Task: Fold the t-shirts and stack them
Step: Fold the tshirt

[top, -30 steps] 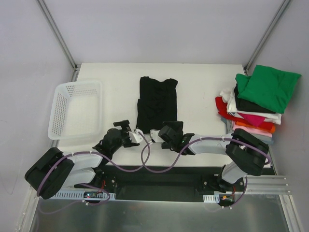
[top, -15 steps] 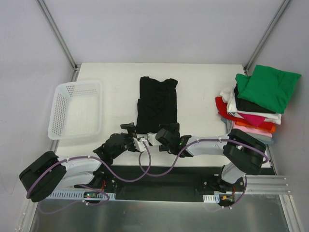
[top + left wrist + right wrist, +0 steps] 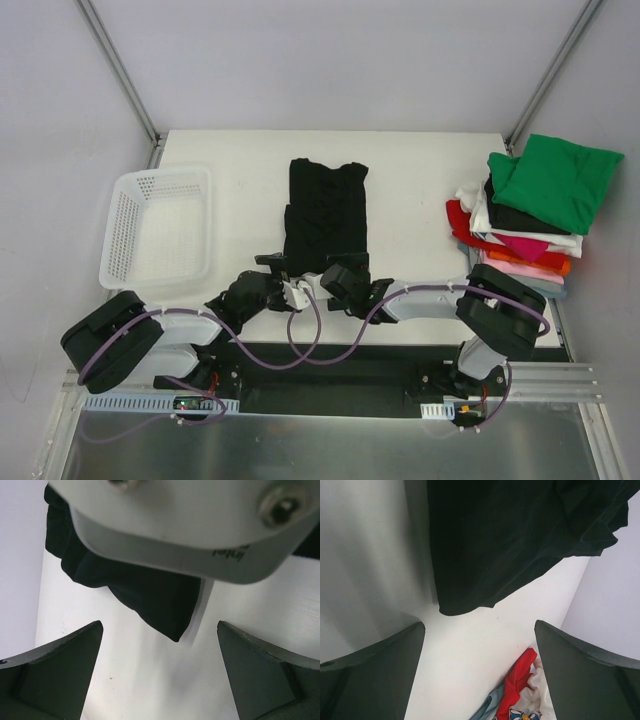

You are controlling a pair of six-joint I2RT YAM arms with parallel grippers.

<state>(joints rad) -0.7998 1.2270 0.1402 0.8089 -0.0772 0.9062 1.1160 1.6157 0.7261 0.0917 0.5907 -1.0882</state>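
**Top view.** The black t-shirt (image 3: 325, 212), already narrowed to a strip, lies mid-tabletop (image 3: 420, 190). The left end effector (image 3: 275, 268) and right end effector (image 3: 336, 268) sit at its near hem, one per corner, presumably so the hem can be raised evenly for a crosswise fold. Finished shirts form the stack (image 3: 530, 215) at right.

**Left wrist view.** Fingers apart; the left hem corner (image 3: 170, 615) lies just ahead, ungripped.

**Right wrist view.** Fingers apart; the right hem corner (image 3: 465, 600) lies just ahead, likewise ungripped.
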